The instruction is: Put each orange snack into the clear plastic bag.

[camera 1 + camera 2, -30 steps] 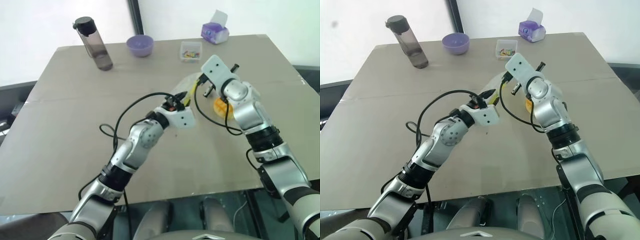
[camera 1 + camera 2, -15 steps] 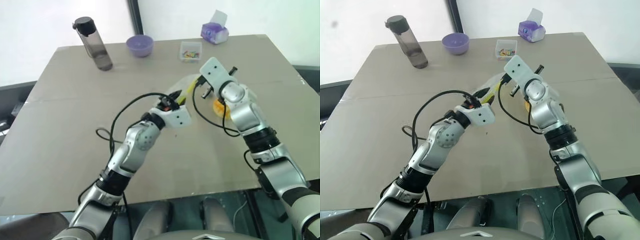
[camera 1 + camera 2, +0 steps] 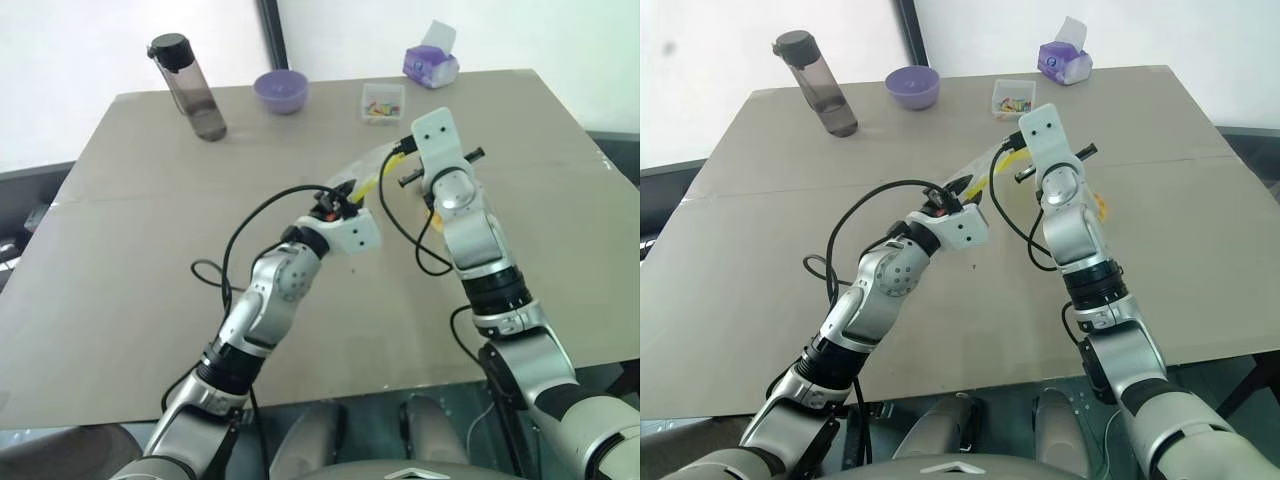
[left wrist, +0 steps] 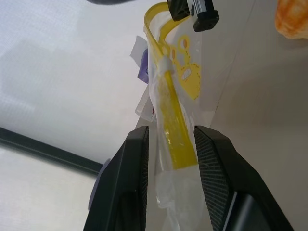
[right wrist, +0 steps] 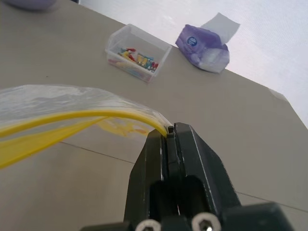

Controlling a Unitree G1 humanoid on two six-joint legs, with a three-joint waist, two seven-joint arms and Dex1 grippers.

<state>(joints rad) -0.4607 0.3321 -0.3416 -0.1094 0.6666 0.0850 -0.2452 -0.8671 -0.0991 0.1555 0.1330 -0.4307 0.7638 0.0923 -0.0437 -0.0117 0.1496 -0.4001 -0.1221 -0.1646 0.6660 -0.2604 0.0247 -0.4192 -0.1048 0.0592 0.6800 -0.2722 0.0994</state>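
The clear plastic bag (image 3: 366, 172) hangs above the middle of the table, between my two grippers. My left gripper (image 4: 171, 142) is part open around one end of the bag's yellow seal strip (image 4: 169, 115), which runs up between its fingers. At the other end of the strip my right gripper (image 5: 171, 131) is pinched shut on the yellow edge. An orange snack (image 4: 291, 18) lies on the table beyond the bag. In the head views a sliver of the snack (image 3: 1101, 205) shows beside my right forearm.
Along the far edge stand a dark bottle (image 3: 188, 85), a purple bowl (image 3: 281, 90), a small clear box of colourful bits (image 3: 382, 102) and a purple tissue pack (image 3: 431, 65). The table (image 3: 130, 260) is bare on the left and in front.
My right wrist has turned and its forearm has swung in toward the middle, covering most of the orange snack. The bag stays held by my right gripper. The left hand has hardly moved.
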